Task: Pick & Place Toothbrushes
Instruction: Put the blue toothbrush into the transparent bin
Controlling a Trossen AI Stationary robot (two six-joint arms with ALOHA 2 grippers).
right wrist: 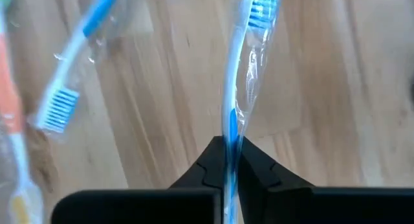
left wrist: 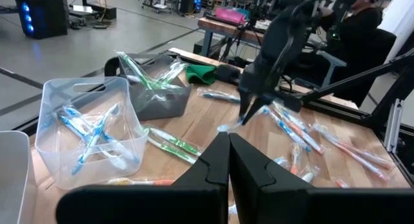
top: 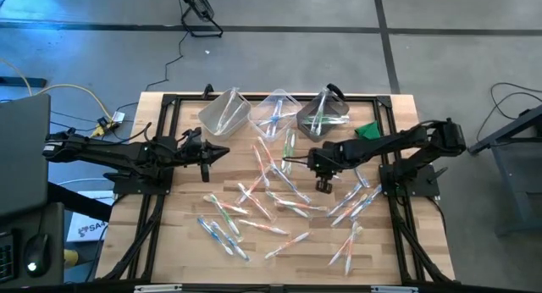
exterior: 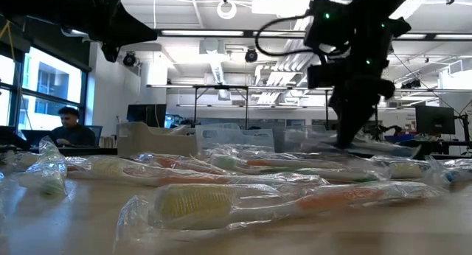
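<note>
Crinkled clear plastic wraps each slim toothbrush lying scattered on the pale wooden worktop (top: 169, 234). The right gripper (right wrist: 231, 153) points down over the worktop's middle, its dark fingers clamped on a blue-and-white toothbrush (right wrist: 240, 75) in its wrapper. The left gripper (left wrist: 228, 160) waits at the left side, stretched level, fingers together.

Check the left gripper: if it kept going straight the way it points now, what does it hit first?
The left gripper, fingers shut, points across the table toward the right arm. Likely first: the green toothbrush lying just ahead, if it travels low. Higher up, the right gripper is next in line. Depth is unclear.
</note>
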